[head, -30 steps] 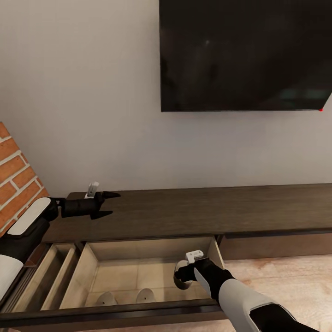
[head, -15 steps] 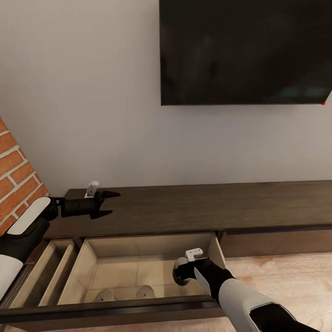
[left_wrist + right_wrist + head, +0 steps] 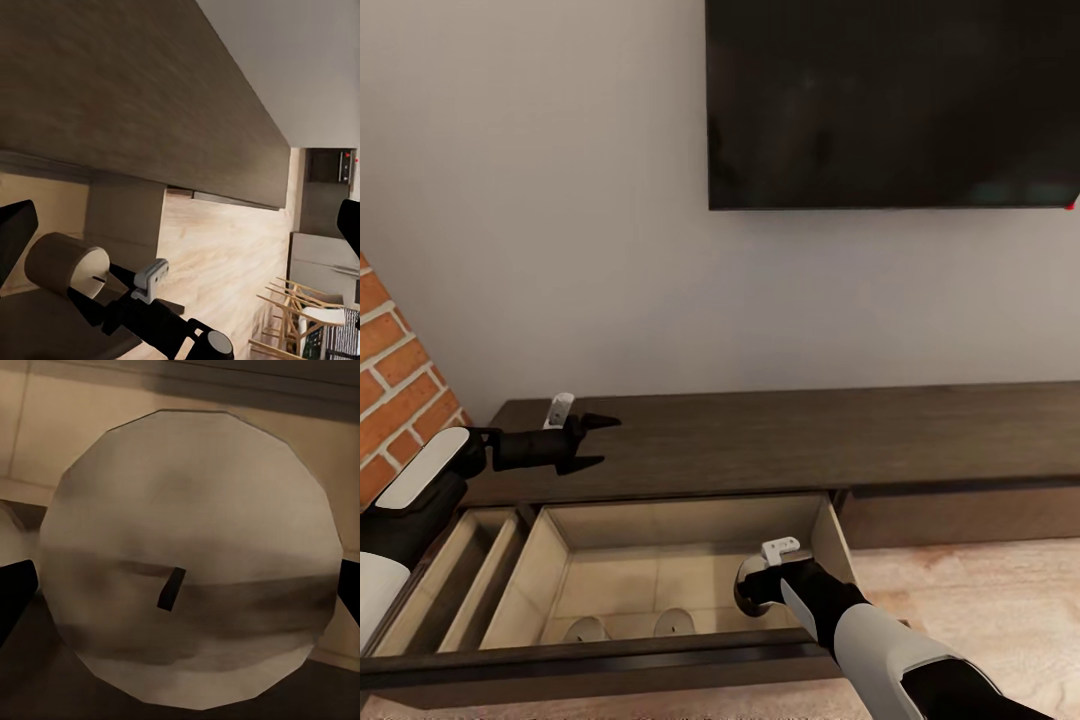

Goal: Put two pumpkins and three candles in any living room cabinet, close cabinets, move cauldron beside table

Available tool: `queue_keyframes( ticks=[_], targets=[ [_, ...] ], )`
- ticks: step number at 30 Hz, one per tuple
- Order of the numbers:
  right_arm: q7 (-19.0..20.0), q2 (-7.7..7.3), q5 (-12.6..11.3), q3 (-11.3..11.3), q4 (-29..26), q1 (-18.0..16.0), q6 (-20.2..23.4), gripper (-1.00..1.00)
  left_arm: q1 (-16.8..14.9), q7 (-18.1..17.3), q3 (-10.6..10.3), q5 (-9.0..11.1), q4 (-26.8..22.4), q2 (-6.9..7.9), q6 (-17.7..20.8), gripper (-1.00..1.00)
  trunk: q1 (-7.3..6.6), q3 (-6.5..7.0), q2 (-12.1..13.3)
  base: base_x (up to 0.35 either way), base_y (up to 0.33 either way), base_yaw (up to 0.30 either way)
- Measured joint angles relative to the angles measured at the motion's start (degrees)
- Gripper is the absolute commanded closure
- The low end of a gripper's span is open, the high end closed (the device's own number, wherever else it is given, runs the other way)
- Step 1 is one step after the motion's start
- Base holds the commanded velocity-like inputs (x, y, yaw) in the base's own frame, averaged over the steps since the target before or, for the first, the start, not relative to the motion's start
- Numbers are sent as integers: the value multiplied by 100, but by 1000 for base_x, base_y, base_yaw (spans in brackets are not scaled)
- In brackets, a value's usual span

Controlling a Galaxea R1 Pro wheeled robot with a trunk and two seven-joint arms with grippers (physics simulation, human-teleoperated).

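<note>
A grey candle (image 3: 752,588) is sitting clamped in the right gripper (image 3: 757,592) over the cabinet's (image 3: 780,445) open drawer; two more candles (image 3: 630,627) are lying to its left.

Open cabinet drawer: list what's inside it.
Inside the drawer: two candles at the front, partly hidden by the front panel, plus a third candle held by the right gripper. No pumpkins visible.

The long dark-brown cabinet (image 3: 790,440) shows matt, grained wood — its pale beige drawer insides (image 3: 660,580) look smooth. The grey stubby candle (image 3: 187,562) has a glossy, waxy top.
</note>
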Motion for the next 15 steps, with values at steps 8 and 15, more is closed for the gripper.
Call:
queue_keyframes(
  ticks=[8,15],
  targets=[
    [-26,0,-4,-8,-5,-1,7,100,0,-14,11,41,0,26,8,-100,22,-29,-42,0,0,0],
    [-40,0,-7,-10,33,-1,25,100,0,-21,9,10,80,47,8,-100,22,-29,-42,154,0,0]
  ],
)
